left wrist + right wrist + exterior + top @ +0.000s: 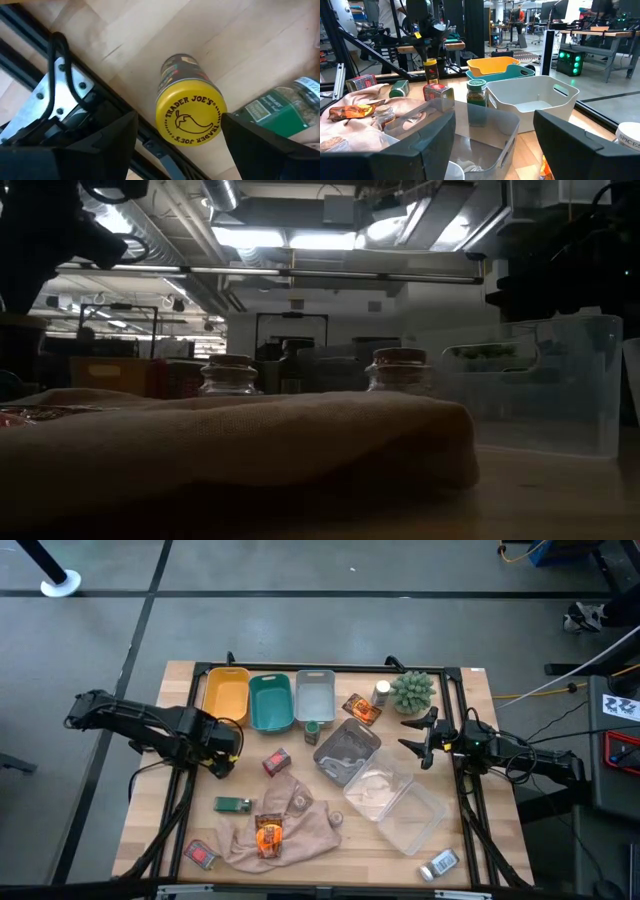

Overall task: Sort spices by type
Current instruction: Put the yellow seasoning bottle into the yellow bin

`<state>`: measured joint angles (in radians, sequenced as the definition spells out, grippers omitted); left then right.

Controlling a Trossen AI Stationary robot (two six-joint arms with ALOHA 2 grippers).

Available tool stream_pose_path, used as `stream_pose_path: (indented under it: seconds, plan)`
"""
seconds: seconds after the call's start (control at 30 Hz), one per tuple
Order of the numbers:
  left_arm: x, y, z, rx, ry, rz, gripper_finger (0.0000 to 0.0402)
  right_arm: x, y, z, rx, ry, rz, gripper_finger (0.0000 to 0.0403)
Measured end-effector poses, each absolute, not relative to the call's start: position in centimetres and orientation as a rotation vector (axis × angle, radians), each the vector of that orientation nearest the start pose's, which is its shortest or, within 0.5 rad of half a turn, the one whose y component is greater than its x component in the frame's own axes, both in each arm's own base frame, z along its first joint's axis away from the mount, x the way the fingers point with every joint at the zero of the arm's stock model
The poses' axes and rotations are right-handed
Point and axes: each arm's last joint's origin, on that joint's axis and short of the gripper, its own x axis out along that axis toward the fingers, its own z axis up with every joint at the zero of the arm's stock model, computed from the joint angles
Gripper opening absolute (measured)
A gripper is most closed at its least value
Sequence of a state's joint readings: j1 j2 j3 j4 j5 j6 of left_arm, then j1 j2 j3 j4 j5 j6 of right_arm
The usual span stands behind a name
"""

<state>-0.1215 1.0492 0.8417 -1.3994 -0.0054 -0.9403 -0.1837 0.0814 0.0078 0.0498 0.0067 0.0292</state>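
A yellow-lidded jar (190,117) stands upright on the wood, also seen from the right wrist as the yellow jar (431,70). My left gripper (180,120) hangs over it, pointing down, open, one finger on either side of the lid. A green-labelled container (232,804) lies near it. Red packets (277,761) (200,853) lie on the table, one orange sachet (268,835) on the cloth, another sachet (361,708) by the bins. A green-capped jar (312,731) stands mid-table. My right gripper (425,738) waits open at the right edge.
Yellow (226,695), teal (270,702) and white (315,695) bins line the far edge. Two clear containers (346,750) (395,805) sit right of centre. A beige cloth (290,820) lies near the front, a spiky green ball (412,690) far right, a silver-capped jar (440,864) on its side at the near right.
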Motion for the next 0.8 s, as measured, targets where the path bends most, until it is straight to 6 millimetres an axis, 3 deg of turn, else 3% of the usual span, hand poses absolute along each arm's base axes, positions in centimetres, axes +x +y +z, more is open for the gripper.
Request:
stream_pose_path:
  seconds: [0.8]
  plan:
    - [13.46,-1.79,24.39,-0.639,1.545,0.604,0.0274,10.05,-1.88,16.21,0.033,0.046,-0.189,0.0269]
